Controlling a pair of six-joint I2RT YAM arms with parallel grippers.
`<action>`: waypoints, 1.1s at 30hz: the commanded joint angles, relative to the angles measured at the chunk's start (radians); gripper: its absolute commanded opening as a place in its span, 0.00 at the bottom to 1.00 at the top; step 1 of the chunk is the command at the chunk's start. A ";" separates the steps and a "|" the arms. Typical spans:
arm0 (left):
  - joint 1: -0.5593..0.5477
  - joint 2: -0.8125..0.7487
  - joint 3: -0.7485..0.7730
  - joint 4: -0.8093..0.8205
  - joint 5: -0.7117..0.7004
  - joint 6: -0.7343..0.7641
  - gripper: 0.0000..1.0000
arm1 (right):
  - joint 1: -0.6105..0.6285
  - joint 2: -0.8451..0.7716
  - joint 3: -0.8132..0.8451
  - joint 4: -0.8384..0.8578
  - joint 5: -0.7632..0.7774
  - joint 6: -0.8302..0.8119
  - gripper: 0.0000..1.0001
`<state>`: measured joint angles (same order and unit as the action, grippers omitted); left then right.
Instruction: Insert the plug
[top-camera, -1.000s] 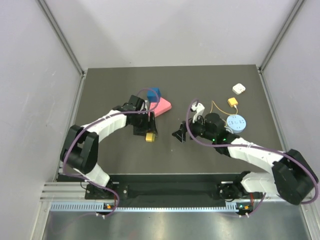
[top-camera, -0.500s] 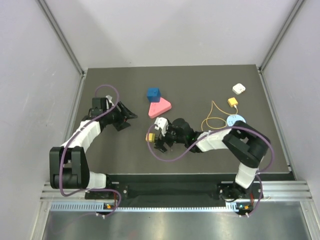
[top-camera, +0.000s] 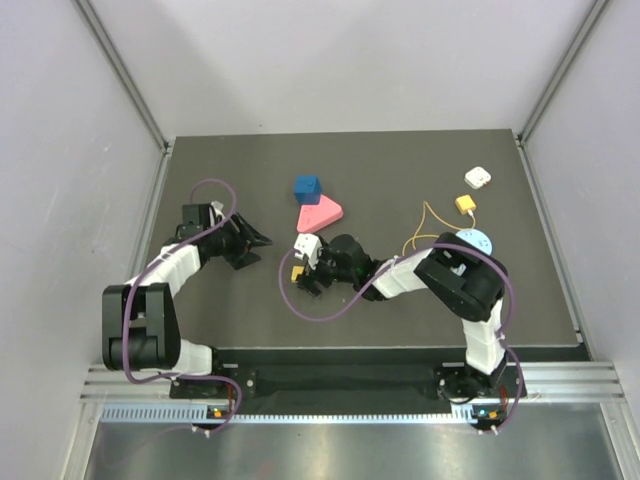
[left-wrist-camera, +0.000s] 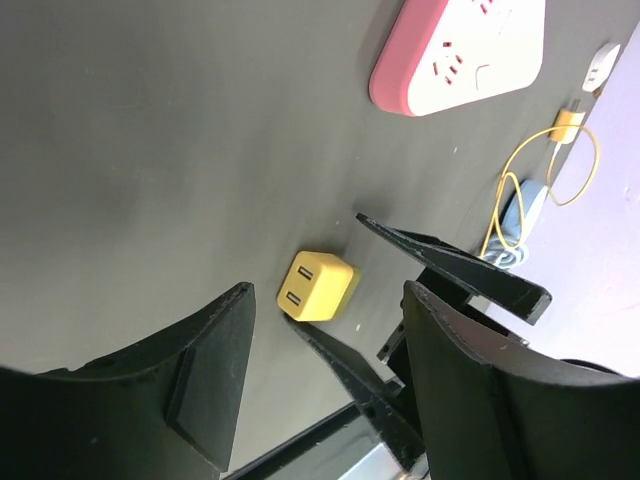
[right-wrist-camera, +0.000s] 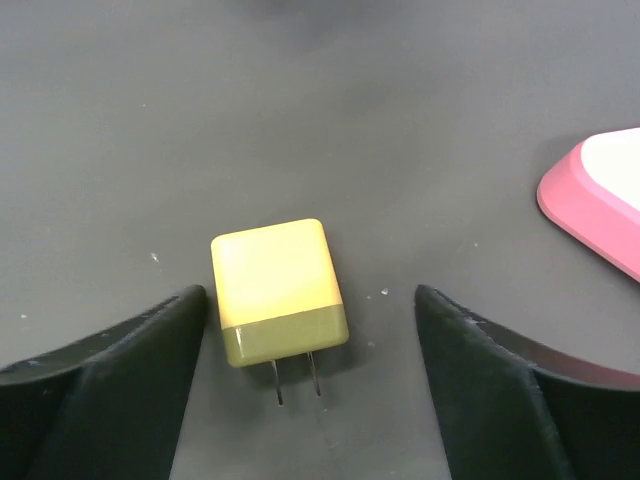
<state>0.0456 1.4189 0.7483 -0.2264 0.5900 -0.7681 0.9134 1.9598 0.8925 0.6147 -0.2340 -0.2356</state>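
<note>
Two right fingers (right-wrist-camera: 500, 390) wide apart | yellow plug (right-wrist-camera: 278, 290) lying between them

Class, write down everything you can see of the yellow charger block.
The yellow charger block is a small rounded cube, plastic by its look, with two metal prongs at one end and two slots in the opposite face. It lies flat on the dark table between the fingers of the open right hand, near one.

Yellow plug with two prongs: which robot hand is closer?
Right. The right gripper straddles the yellow plug, fingers either side; the left gripper sits well apart, to its left.
</note>
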 joint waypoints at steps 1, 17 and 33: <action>0.005 -0.008 0.012 0.012 0.005 0.062 0.65 | 0.015 0.013 0.028 0.049 -0.022 -0.015 0.80; -0.156 0.014 0.091 -0.085 0.166 0.300 0.62 | 0.005 -0.186 -0.118 0.223 -0.134 0.053 0.00; -0.291 -0.057 0.129 -0.042 0.257 0.167 0.49 | 0.007 -0.397 -0.247 0.355 -0.137 0.107 0.00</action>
<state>-0.2417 1.4105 0.8791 -0.3290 0.7986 -0.5503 0.9096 1.6249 0.6563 0.8452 -0.3492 -0.1448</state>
